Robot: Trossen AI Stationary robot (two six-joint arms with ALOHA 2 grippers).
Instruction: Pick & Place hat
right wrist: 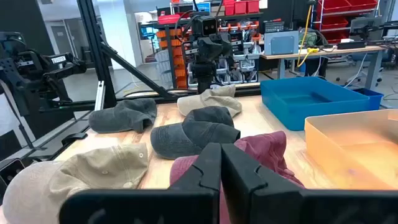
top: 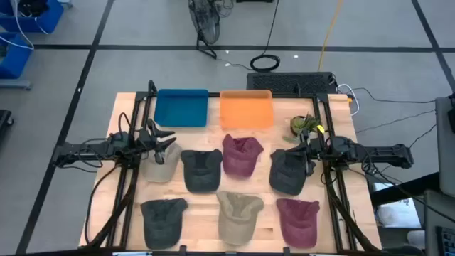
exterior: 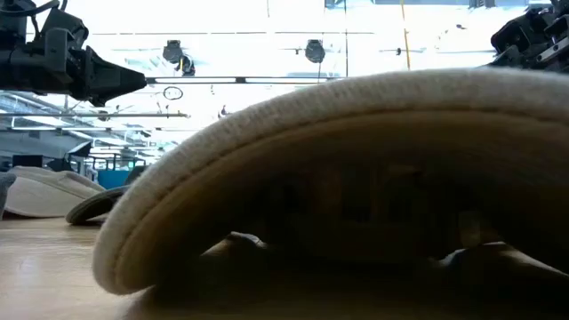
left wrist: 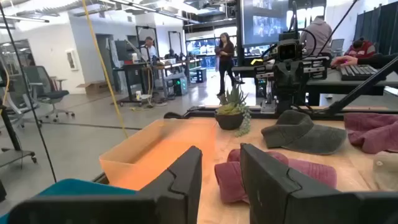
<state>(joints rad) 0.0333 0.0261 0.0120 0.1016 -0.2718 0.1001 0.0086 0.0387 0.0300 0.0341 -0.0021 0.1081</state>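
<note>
Several caps lie flat on the wooden table [top: 124, 185]. A beige one [top: 162, 168] lies at the left, then a dark grey one [top: 200, 171], a maroon one [top: 240, 156] and another dark grey one [top: 288, 172]. A dark grey [top: 162, 219], a khaki [top: 238, 215] and a maroon cap [top: 297, 220] lie nearer. My left gripper [top: 165, 145] hovers open above the beige cap, its fingers [left wrist: 186, 180] bare. My right gripper [top: 302, 151] hovers shut [right wrist: 221, 168] over the right dark grey cap's far edge.
A blue tray [top: 181, 108] and an orange tray [top: 246, 110] stand side by side at the table's far edge. A small potted plant [top: 304, 126] stands to the right of the orange tray. The khaki cap's brim [exterior: 338, 178] fills the low view.
</note>
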